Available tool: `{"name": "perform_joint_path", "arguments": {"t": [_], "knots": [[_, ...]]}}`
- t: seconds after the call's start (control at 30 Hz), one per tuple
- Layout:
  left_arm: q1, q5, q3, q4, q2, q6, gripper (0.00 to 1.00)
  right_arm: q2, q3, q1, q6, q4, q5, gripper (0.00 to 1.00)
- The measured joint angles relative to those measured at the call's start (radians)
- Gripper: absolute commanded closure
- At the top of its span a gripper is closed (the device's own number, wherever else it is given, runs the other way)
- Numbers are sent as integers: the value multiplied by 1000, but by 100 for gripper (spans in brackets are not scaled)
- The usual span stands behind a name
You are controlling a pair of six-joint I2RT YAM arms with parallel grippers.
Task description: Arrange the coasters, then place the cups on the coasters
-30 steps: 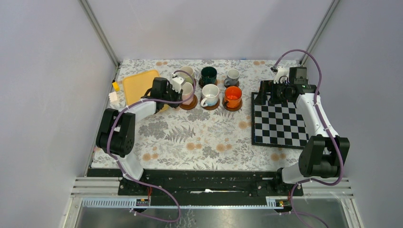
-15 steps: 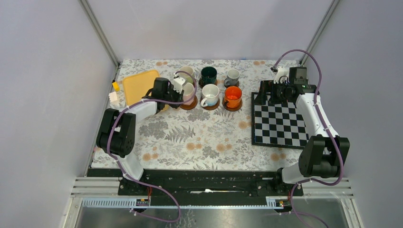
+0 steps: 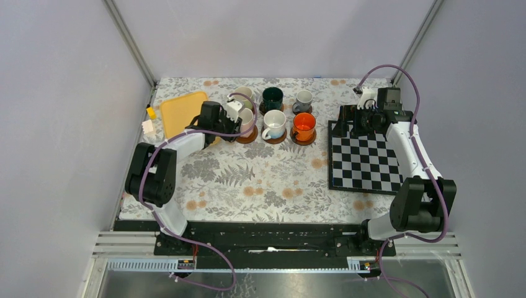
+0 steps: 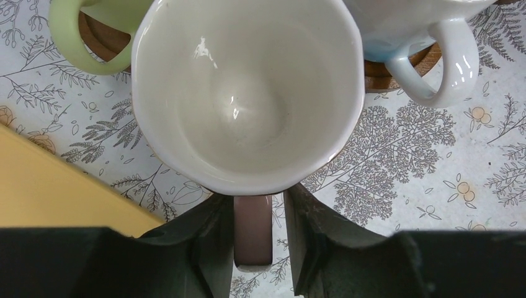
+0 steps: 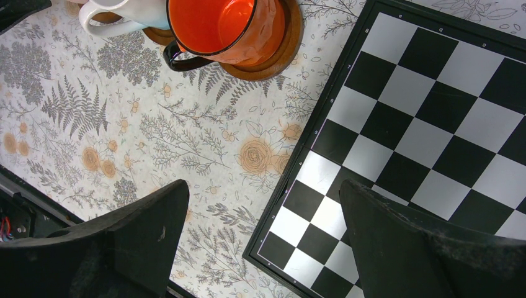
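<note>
Six cups stand in two rows of three at the upper centre of the top view. The back row holds the pale green cup [image 3: 242,94], dark green cup [image 3: 271,97] and grey cup [image 3: 303,98]. The front row holds the pink cup [image 3: 247,121], white cup [image 3: 273,124] and orange cup [image 3: 304,126]. Brown coasters [image 5: 273,62] show beneath them on the floral bench [image 3: 248,180].

My left hand [image 4: 255,211] is at the pink cup. Its fingers are parted a little either side of the handle [image 4: 253,233], with a slit of daylight on one side, so the handle is not clamped.

My right hand [image 5: 263,186] is spread wide and holds nothing. It is over the upper left edge of the chessboard [image 3: 363,158].

A yellow tray [image 3: 183,112] lies left of the cups.
</note>
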State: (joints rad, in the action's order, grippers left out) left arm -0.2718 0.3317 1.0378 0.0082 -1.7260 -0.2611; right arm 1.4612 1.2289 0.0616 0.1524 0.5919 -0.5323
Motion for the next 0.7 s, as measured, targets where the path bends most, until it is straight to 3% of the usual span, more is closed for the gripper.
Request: {"name": "perform_joint_path", "arguments": {"t": [0.1,0.53,0.7], "knots": [[0,0,1,-8,3,1,55,0,0,0,0,0,0,2],[0,0,8,-47,48,13,1,0,0,0,0,1,0,2],[0,1,8,-106,108,15,1,0,0,0,1,2,0,2]]}}
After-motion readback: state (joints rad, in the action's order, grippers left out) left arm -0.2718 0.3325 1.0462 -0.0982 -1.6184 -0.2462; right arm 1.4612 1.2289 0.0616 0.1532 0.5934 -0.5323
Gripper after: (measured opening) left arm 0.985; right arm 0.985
